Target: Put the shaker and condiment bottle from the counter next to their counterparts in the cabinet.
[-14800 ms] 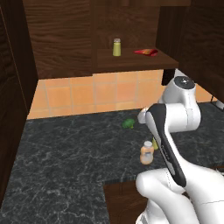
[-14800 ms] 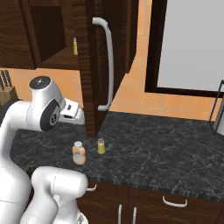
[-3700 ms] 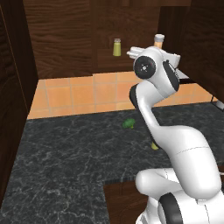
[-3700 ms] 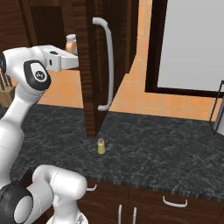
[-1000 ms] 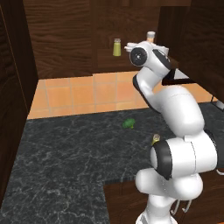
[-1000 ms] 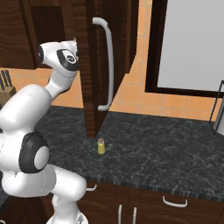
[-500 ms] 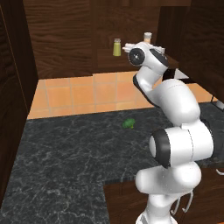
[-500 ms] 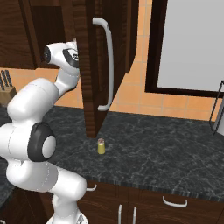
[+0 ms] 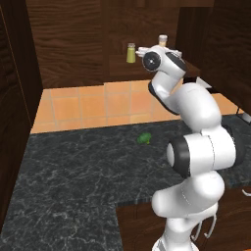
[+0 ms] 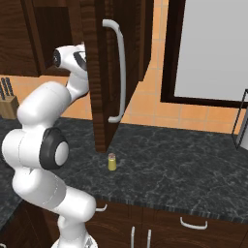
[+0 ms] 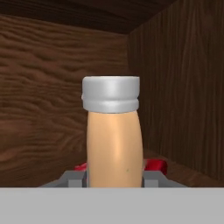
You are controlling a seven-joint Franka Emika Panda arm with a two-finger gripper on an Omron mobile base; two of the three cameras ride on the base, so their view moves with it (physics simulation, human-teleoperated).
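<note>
My gripper [image 11: 113,180] is shut on the condiment bottle [image 11: 113,144], a peach bottle with a pale grey cap that stands upright between the fingertips inside the cabinet [image 11: 179,87]. Low behind it a red bottle [image 11: 155,165] shows on both sides of it on the shelf. From the left base view the condiment bottle's cap [image 9: 162,38] pokes up above the raised hand, to the right of the yellow-green counterpart shaker [image 9: 131,53] on the shelf. The other shaker [image 10: 112,162] stands on the black counter [image 10: 184,169] below the open cabinet door.
The open dark wood door with its long white handle [image 10: 120,72] hangs right of the arm. A green leafy lump [image 9: 144,138] lies on the counter near the tiled wall. A knife block [image 10: 7,100] stands at the far left.
The hand has carried the condiment bottle a little to the left, deeper into the cabinet toward the shelf shaker. The grip has stayed shut.
</note>
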